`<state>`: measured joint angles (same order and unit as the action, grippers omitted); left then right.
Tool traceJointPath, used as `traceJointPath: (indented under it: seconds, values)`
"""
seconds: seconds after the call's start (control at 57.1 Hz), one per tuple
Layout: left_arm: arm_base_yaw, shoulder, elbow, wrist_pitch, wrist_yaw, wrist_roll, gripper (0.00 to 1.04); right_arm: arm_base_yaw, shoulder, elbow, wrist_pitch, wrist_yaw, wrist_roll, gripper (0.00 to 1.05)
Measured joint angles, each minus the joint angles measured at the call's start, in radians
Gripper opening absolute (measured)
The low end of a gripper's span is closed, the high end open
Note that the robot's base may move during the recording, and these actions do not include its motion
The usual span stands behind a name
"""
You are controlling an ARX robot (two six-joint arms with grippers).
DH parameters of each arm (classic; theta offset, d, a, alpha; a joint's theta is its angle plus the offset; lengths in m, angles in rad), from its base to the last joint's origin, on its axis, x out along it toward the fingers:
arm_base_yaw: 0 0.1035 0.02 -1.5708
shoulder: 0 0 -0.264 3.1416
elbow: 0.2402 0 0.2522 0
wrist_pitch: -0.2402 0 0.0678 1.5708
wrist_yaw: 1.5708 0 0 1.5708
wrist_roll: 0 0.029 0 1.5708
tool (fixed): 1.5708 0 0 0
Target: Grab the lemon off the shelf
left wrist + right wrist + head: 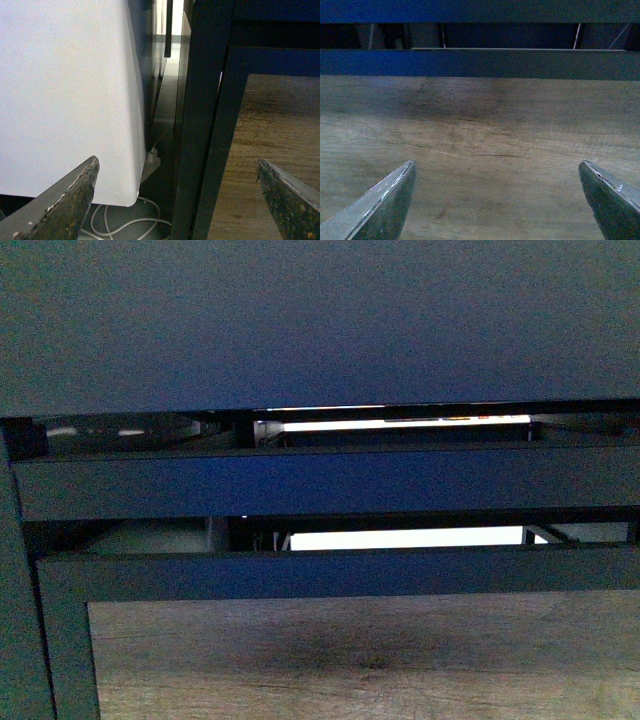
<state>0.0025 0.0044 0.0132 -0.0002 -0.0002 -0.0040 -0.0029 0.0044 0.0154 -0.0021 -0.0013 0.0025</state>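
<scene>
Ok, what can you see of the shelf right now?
The shelf fills the front view at close range. It has a black metal frame and two flat horizontal decks, stacked with bright gaps between them. There is an upright post at its left edge and a brown wood-grain front panel below. The deck tops are hidden from this angle.

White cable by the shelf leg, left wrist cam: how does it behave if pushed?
Cable lies in loose loops: probably floppy, light, dragging rather than resisting. It seems to run up to a small connector, so a tug may catch there.
</scene>
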Motion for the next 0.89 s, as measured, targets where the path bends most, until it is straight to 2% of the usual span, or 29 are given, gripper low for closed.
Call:
traceJointPath:
  seconds: [0.892]
  values:
    - [0.000,0.000,0.000,0.000,-0.001,0.000,0.97,0.000,-0.001,0.000,0.000,-0.002,0.000,0.97]
